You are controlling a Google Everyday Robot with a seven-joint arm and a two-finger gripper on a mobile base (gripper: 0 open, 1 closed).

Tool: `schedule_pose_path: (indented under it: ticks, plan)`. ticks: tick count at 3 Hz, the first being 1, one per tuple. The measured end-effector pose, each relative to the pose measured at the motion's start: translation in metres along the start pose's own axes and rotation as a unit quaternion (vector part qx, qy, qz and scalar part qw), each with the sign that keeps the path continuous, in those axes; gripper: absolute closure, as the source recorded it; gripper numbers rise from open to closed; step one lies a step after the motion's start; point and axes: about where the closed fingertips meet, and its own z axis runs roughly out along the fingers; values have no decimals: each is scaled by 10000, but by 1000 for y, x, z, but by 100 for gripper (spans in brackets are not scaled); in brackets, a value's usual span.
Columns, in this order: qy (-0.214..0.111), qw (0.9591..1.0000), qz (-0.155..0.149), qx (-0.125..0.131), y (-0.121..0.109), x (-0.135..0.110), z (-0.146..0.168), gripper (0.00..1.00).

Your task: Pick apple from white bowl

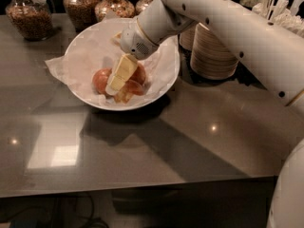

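The white bowl (161, 80) lined with crinkled white paper stands at the back left of the dark table. Three apples lie in it. An orange-red apple (100, 80) is on the left, a redder one (139, 73) on the right, and one with a pale patch (130, 89) in front. My gripper (117, 85) reaches down from the white arm (223, 23) into the bowl. It sits between the left and right apples, touching or very close to them. It hides part of each apple.
Stacks of tan paper bowls (213, 53) stand just right of the white bowl, under my arm. Glass jars (33, 15) of dry food line the back edge. Cups with utensils (275, 8) are at the back right. The table's front edge (142, 186) runs below.
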Motion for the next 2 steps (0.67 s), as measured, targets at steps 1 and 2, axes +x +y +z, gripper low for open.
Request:
schedule_pose_path:
  ticks: [1,2]
  plan:
    - [135,9999,51,-31,-4,6,9,19]
    - [211,9998,31,-63,-7,6,13,32]
